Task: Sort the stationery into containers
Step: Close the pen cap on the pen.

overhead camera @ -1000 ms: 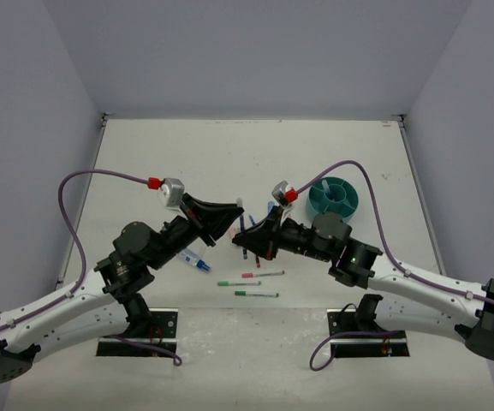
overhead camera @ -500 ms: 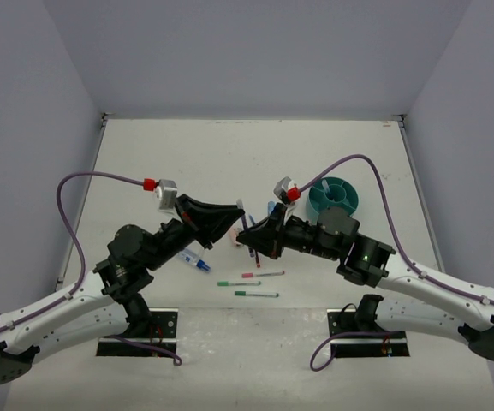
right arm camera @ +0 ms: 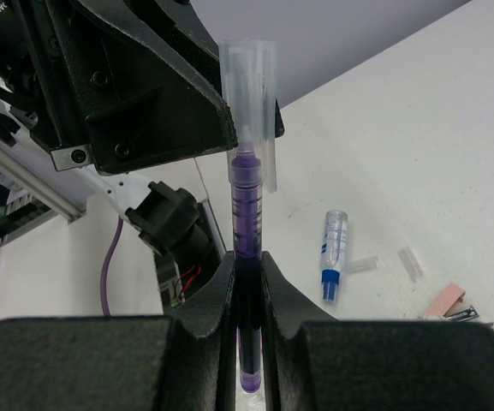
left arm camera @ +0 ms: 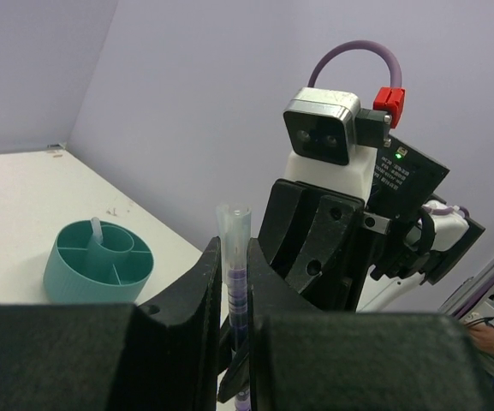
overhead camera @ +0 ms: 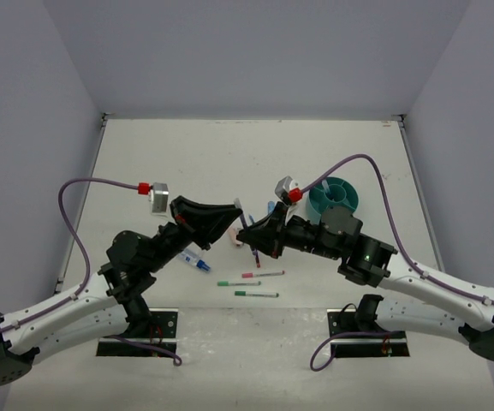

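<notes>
A thin purple-blue pen (right arm camera: 247, 214) with a clear cap (right arm camera: 248, 86) is held in the air between both grippers. My right gripper (right arm camera: 247, 270) is shut on its barrel. My left gripper (left arm camera: 234, 257) is shut on the pen (left arm camera: 235, 287) near its capped end, and the cap (left arm camera: 234, 224) sticks out past the jaws. In the top view the left gripper (overhead camera: 232, 224) and right gripper (overhead camera: 248, 233) meet above the table's middle. The teal divided cup (overhead camera: 333, 197) stands to the right and also shows in the left wrist view (left arm camera: 98, 261).
A clear blue-capped tube (overhead camera: 195, 260) lies under the left arm and shows in the right wrist view (right arm camera: 333, 254). Two green pens (overhead camera: 256, 294) and a pink pen (overhead camera: 264, 274) lie near the front. Loose clear caps (right arm camera: 362, 264) and a pink item (right arm camera: 445, 301) lie on the table.
The right gripper has risen a little, and the left wrist has risen slightly. Both now grip the same pen.
</notes>
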